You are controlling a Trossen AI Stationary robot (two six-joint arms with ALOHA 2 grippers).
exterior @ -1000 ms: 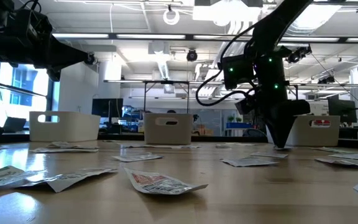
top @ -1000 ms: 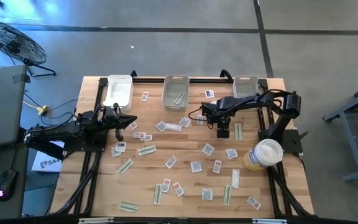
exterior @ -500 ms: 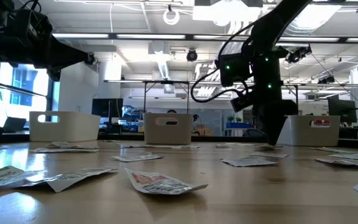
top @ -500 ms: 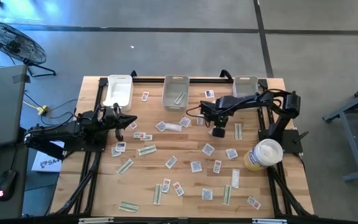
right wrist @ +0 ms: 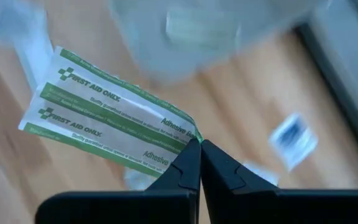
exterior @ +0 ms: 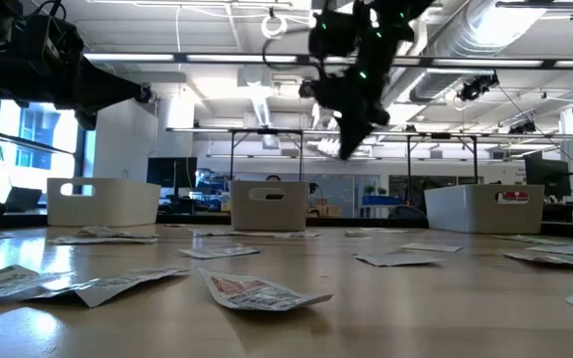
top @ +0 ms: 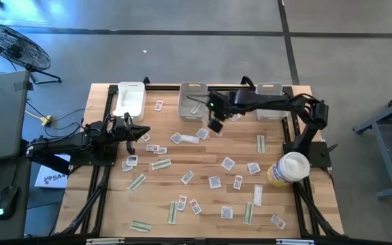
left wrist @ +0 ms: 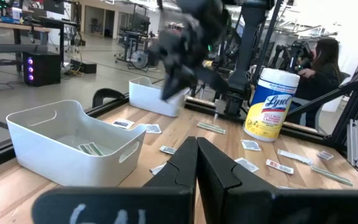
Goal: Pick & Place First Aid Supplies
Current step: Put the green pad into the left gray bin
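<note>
Many first aid supplies lie flat and scattered over the wooden table (top: pixel 203 204): white squarish packets (top: pixel 228 163) and pale green strips (top: pixel 160 164). My right gripper (right wrist: pixel 200 146) hangs high above the table just in front of the middle bin (top: pixel 192 101), shut on a green strip (right wrist: pixel 110 118). In the low view my right gripper (exterior: pixel 346 149) is well above the tabletop. My left gripper (left wrist: pixel 196 155) waits shut and level at the table's left side (top: pixel 143 131), holding nothing. My right gripper pinches the green strip by one short end (right wrist: pixel 182 134) between its two fingertips. The fingers slant downward onto it from above. The strip is lifted clear of the table, and its length sticks out sideways from the fingertips.
Three bins stand along the far edge: left (top: pixel 129 100), middle with strips inside, and right (top: pixel 269 95). A white-and-yellow wipes tub (top: pixel 289 169) stands at the right. A person (left wrist: pixel 319 62) sits in the room beyond the table.
My right gripper has risen from just above the tabletop, right of centre, and swung toward the table's left and far edge, up to the middle bin, rolling its wrist as it went. The green strip has come up with it, clear of the table.
</note>
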